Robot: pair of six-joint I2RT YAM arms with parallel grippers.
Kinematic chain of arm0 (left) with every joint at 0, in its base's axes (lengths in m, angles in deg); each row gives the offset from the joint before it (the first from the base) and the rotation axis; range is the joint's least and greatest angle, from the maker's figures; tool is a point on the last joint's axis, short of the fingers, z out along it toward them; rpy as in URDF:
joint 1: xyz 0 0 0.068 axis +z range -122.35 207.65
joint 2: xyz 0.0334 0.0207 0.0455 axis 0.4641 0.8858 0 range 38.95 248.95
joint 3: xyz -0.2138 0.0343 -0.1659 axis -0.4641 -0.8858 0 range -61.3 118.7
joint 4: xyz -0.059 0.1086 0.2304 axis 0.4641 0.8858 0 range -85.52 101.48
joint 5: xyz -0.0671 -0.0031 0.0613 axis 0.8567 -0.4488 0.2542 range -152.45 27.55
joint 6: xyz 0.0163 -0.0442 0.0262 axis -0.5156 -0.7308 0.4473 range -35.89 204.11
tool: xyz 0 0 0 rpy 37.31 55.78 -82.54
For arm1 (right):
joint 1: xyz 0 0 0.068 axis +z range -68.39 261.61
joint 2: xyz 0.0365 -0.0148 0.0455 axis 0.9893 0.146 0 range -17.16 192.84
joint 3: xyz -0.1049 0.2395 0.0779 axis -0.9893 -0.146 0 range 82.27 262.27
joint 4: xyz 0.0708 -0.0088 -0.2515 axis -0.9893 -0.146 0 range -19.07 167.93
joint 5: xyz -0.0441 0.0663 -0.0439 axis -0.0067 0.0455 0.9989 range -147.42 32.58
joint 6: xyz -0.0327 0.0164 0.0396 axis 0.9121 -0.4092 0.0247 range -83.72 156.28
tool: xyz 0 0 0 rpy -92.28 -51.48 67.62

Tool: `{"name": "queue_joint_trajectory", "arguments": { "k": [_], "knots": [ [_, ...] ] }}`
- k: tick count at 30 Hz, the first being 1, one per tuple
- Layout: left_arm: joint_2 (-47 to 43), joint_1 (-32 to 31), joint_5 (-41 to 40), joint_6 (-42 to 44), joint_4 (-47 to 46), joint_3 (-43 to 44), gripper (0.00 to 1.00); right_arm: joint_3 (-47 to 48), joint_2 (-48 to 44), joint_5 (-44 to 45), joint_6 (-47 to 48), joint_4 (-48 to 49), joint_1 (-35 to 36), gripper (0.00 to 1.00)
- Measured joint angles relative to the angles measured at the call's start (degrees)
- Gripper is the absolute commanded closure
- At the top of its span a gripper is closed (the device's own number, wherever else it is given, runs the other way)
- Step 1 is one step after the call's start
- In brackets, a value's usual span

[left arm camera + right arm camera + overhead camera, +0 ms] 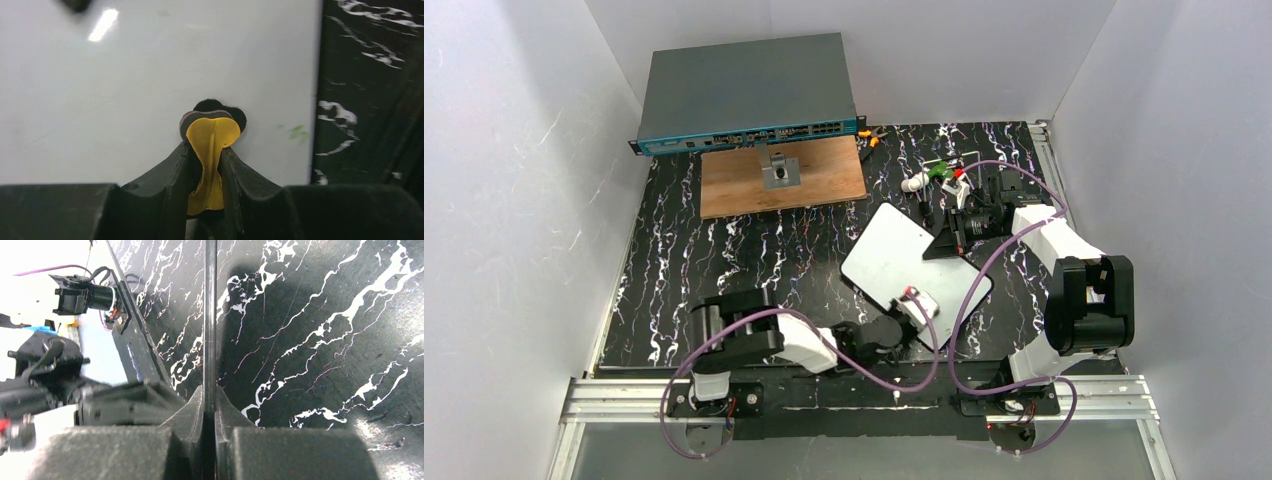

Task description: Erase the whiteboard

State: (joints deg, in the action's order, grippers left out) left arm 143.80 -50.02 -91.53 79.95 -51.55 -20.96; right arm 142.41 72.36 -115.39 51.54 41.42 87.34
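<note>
Yellow plastic backed with black felt, a small flat eraser (pixel 212 131) sits pinched between the closed-in fingers of the left gripper (pixel 210 150), its felt pad pressed to the small glossy white rectangular whiteboard (pixel 125 85); the right gripper (pixel 210 402) is clamped tight on the board's thin dark rim, seen edge-on from its own wrist camera, apparently steadying it. From above, the whiteboard (pixel 886 252) is held tilted and skewed above the black, white-veined marble-patterned table (pixel 724 260), between the two arms; the left gripper (pixel 916 303) is over its near right part and the right gripper (pixel 951 238) is at its far right edge. Nearly all the surface in view reads clean white, broken only by lamp glare; one faint green smudge (pixel 298 132) shows just right of the eraser, near the board's right edge. On this evidence the erasing looks almost done; what appears left is a short pass rightward over that smudge, plus a check of the patch hidden under the eraser and fingers. At the far side, well apart from the work, lie a brown wooden board (pixel 824 185) and a grey-blue network switch (pixel 746 85).
</note>
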Motion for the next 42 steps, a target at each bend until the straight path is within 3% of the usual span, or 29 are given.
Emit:
{"name": "queue_joint_trajectory", "arguments": {
  "k": [8, 19, 24, 32, 42],
  "knots": [
    [4.44, -5.95, 3.61, 6.78, 0.79, 5.18, 1.0, 0.0, 0.0, -0.26, 0.0, -0.61, 0.02, 0.99],
    [-0.11, 1.97, 0.13, -0.37, -3.67, -3.02, 1.0, 0.0, 0.0, -0.24, -0.13, 0.61, -0.11, 0.99],
    [-0.33, 1.09, -0.28, 1.18, -3.72, -3.06, 1.0, 0.0, 0.0, -0.28, -0.11, 0.46, -0.09, 0.99],
    [1.38, -4.83, 2.67, 4.81, -2.54, 2.69, 1.0, -1.6, 0.0, -2.27, -3.54, 2.01, 0.02, 0.99],
    [4.92, -5.03, 6.23, 2.84, 0.59, 8.33, 1.0, -2.95, 0.0, -2.14, -6.91, 7.08, 0.02, 0.99]
  ]
}}
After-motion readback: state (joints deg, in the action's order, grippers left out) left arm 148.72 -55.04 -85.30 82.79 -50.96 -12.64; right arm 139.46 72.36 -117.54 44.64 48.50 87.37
